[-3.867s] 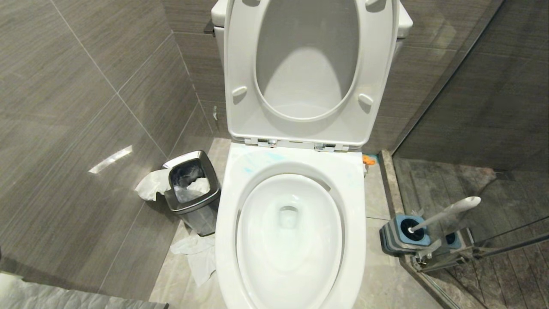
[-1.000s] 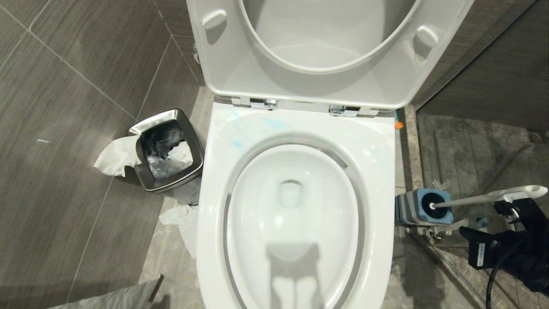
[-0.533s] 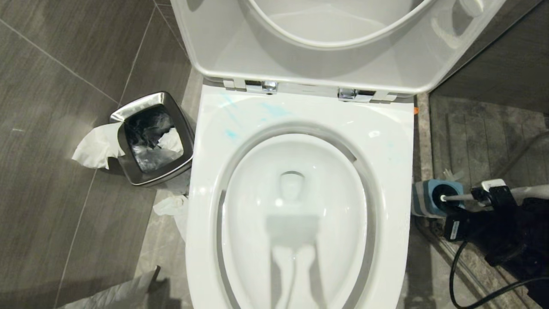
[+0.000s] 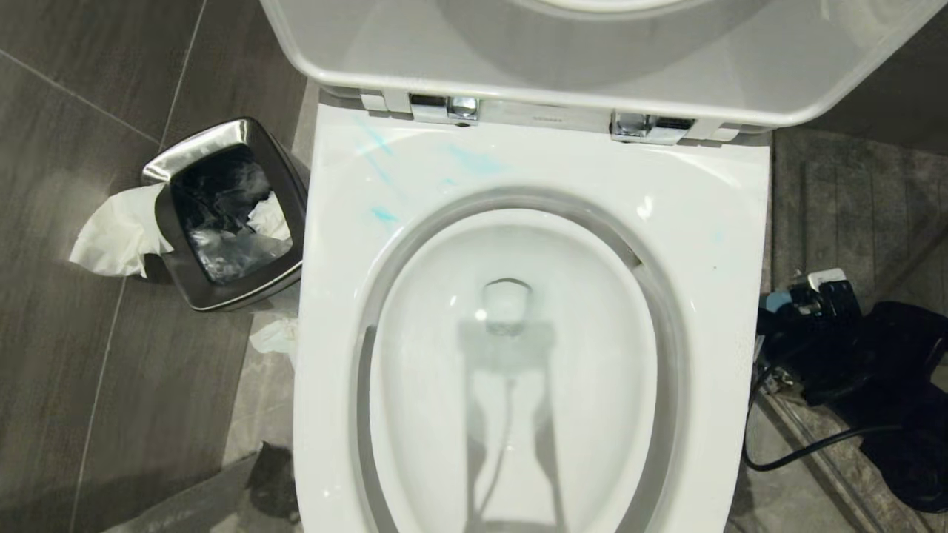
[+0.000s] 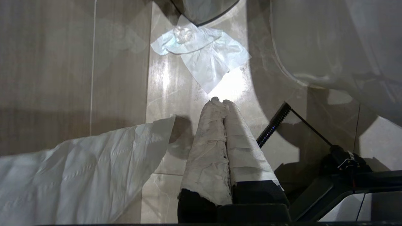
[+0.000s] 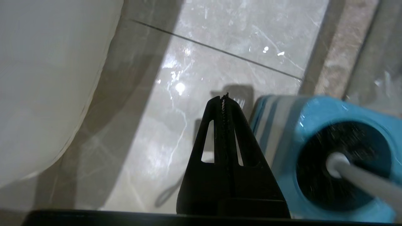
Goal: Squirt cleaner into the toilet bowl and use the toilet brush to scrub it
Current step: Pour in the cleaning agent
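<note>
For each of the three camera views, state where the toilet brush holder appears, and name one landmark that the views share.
Head view: the blue holder is only a sliver right of the toilet bowl, mostly behind the right arm.
Left wrist view: not in it.
Right wrist view: the holder fills the side beside the shut right hand, the brush handle in its dark hole.
Shared landmark: the white bowl's outer wall.

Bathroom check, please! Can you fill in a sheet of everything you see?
Surface: glossy grey floor tiles.
Job's things: white ceramic toilet bowl, seat up, turquoise cleaner smears on rim; white-handled toilet brush in its blue ribbed holder.
Clutter: square steel bin, white tissue on floor.
Claws: left claw shut, paper-wrapped; right claw shut beside holder.
Cables: black cable.
Surroundings: grey wall tiles.
</note>
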Robot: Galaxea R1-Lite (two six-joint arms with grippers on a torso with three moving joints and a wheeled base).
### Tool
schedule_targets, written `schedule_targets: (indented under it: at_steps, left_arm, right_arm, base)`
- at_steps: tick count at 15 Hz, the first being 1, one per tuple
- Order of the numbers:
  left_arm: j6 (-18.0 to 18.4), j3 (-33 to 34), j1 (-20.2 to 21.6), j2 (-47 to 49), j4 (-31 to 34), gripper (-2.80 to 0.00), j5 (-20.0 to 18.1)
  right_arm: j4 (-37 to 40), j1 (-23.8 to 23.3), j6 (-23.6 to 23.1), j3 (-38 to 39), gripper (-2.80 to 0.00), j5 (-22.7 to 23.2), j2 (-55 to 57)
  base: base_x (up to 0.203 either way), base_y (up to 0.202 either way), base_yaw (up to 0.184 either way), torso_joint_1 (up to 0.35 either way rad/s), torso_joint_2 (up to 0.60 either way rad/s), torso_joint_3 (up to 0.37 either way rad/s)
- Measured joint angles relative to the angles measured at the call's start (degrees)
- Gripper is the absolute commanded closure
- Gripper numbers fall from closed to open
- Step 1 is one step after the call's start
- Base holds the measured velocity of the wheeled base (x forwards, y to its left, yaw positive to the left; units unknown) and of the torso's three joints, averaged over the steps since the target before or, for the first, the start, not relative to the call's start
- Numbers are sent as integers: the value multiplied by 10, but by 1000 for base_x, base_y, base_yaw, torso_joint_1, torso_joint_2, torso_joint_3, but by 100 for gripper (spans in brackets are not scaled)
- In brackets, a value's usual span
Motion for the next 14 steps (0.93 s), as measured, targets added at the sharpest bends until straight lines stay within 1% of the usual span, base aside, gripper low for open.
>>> schedule_targets:
  at_steps: [3,5,11,14]
  left_arm:
    - [0,0,0,0,0,0,-1]
    - [-14,0,0,0,0,0,1]
    - [-17,0,0,0,0,0,2]
    - [-17,0,0,0,0,0,2]
  right_arm:
    - [0,15,-1,-21,0,1,1]
    - [0,20,-1,-29,0,1,0]
    - [0,22,-4,-39,0,1,-15]
    - [-12,21,-4,-63,0,2,-17]
  base:
    - [0,0,0,1,3,-106]
    - [0,0,0,3,3,-13]
    - [0,0,0,0,0,0]
    - [0,0,0,0,0,0]
